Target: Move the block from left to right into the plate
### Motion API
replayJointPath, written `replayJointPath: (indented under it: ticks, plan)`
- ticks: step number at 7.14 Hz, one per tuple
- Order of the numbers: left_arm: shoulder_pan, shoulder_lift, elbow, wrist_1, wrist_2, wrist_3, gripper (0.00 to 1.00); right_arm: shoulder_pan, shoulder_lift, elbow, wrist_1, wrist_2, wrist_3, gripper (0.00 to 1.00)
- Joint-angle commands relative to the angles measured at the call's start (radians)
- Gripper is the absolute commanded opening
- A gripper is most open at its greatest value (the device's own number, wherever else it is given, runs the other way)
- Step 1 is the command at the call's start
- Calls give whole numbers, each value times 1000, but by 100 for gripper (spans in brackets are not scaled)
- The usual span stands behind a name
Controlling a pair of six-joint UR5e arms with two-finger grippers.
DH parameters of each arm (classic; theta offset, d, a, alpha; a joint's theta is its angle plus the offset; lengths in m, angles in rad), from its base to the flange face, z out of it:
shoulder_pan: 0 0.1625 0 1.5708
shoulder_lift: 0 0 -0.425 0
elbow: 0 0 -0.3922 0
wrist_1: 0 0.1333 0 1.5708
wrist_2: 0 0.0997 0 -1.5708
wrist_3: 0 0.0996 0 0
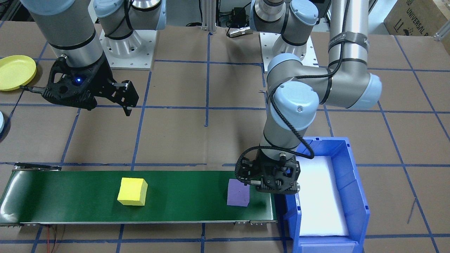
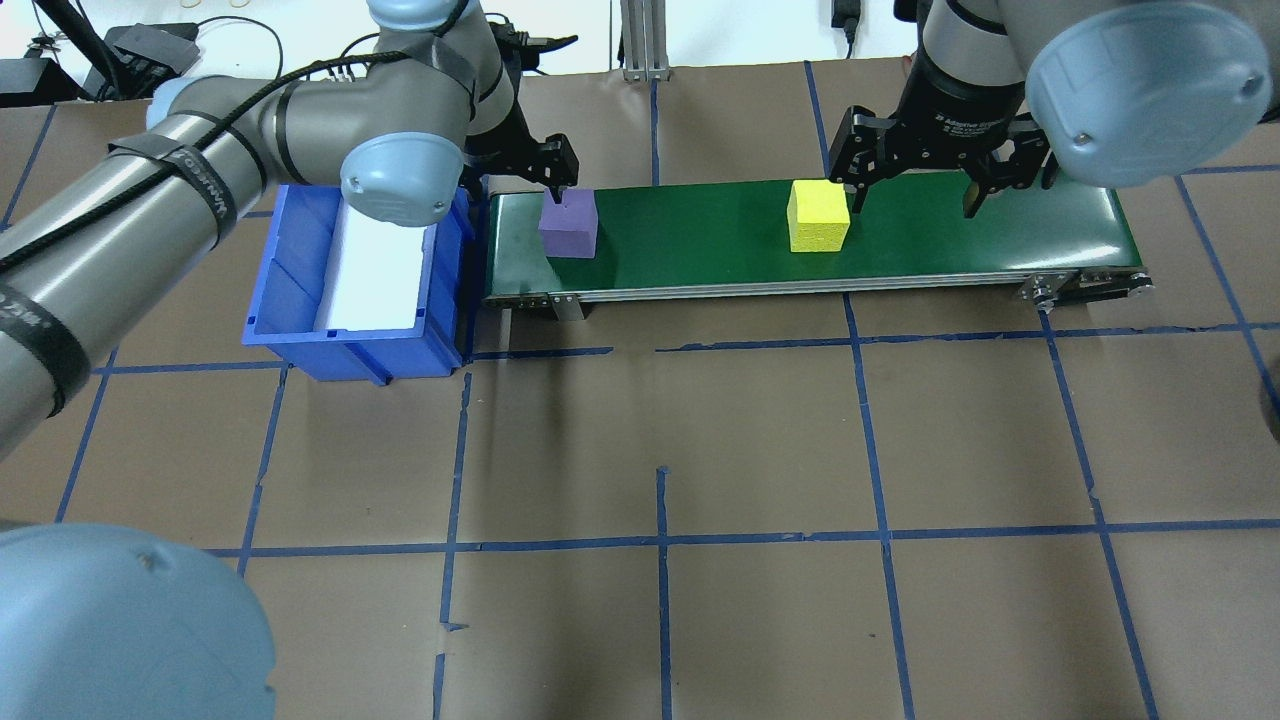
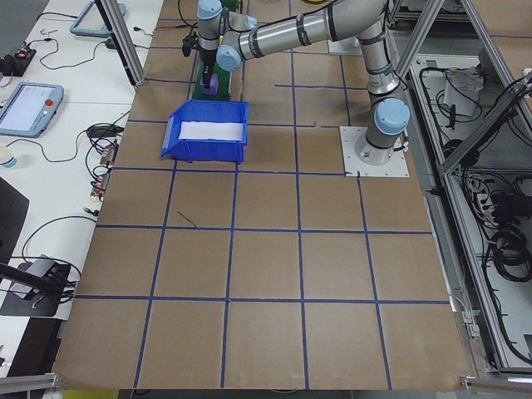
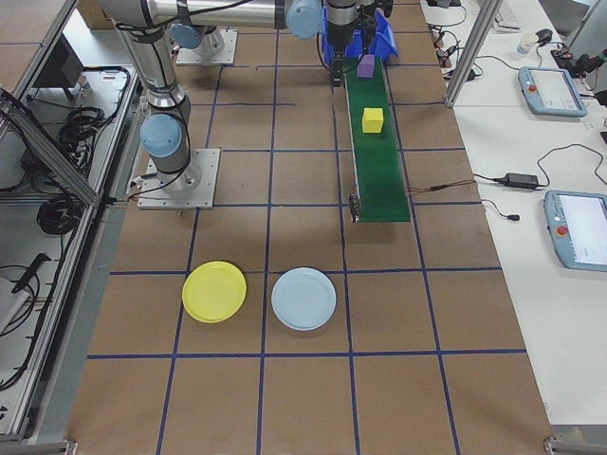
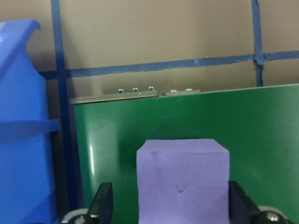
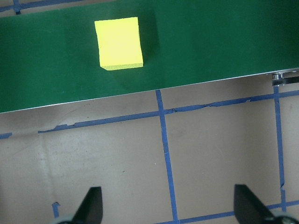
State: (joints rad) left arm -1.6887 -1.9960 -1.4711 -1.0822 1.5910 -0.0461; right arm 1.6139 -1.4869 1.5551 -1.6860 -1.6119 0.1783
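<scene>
Purple foam cube (image 1: 238, 192), front view: on green conveyor belt (image 1: 70, 196), near blue plastic bin (image 1: 355, 196); round yellow plastic plate (image 1: 15, 72) well apart.
Overhead: yellow foam cube (image 2: 818, 215) mid-belt.
Left wrist: left gripper (image 5: 170, 210) jaws wide, straddling purple cube, not clamped.
Right wrist: right gripper (image 6: 168, 210) jaws wide, empty, above table.

Purple block between spread gripper fingers on the green belt

The purple block (image 5: 182, 179) sits on the green belt (image 5: 261, 126), with one dark finger (image 5: 103, 205) on each side and a gap between the left finger and the block. A blue bin (image 5: 23, 140) stands at the left, and brown table (image 5: 154, 32) with blue tape lines lies beyond.
</scene>
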Motion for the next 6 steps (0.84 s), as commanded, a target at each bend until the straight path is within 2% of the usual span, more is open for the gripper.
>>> replayJointPath:
  ticks: [1,3,4,5,6]
  plan:
    - [119,188,-1,-227,23,76,100,-37,-12,-6,6,-17,-10,100]
    - [240,298,-21,-397,27,130,100,-101,-15,-6,-12,-17,-40,100]
    - [242,327,-21,-439,33,129,100,-199,-16,-7,-14,-7,-157,100]
    - [239,353,-17,-508,64,129,100,-285,-10,2,-20,-6,-307,100]
    - [236,358,-18,-510,64,129,100,-323,28,6,-35,-5,-436,100]
